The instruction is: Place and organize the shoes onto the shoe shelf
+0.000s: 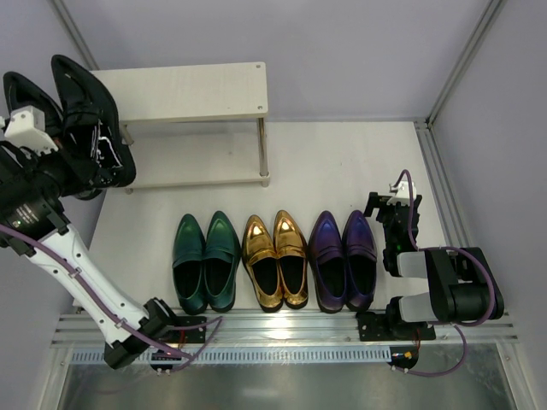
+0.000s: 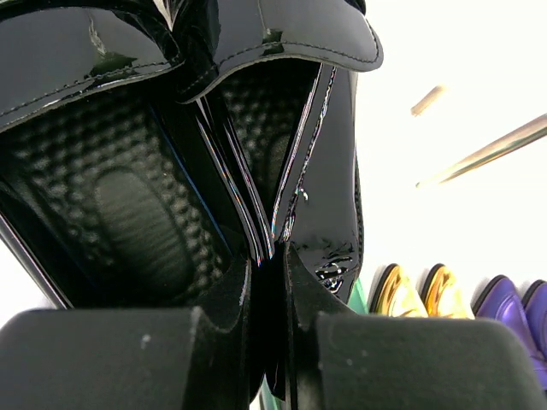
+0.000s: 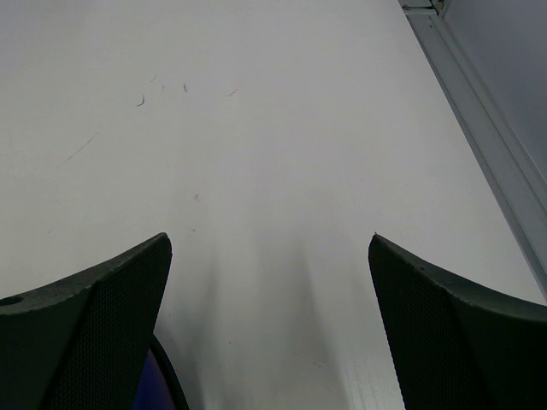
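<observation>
Status: early stage. The left end effector point(image 2: 273, 342) is nearly closed, pinching the adjoining inner walls of the black loafers point(image 1: 90, 120) so both shoes are carried as one unit. The pair hangs in the air at the far left corner of the tabletop point(image 1: 342, 162), beside the left end of the shoe shelf point(image 1: 184, 92). No shoe rests on either visible shelf board. The green pair point(image 1: 205, 260), gold pair point(image 1: 275, 259) and purple pair point(image 1: 344, 259) stand in a row along the near edge, toes pointing toward the shelf. The right end effector point(image 3: 269, 325) is wide open and empty near the right edge. Remaining: place all four pairs.
</observation>
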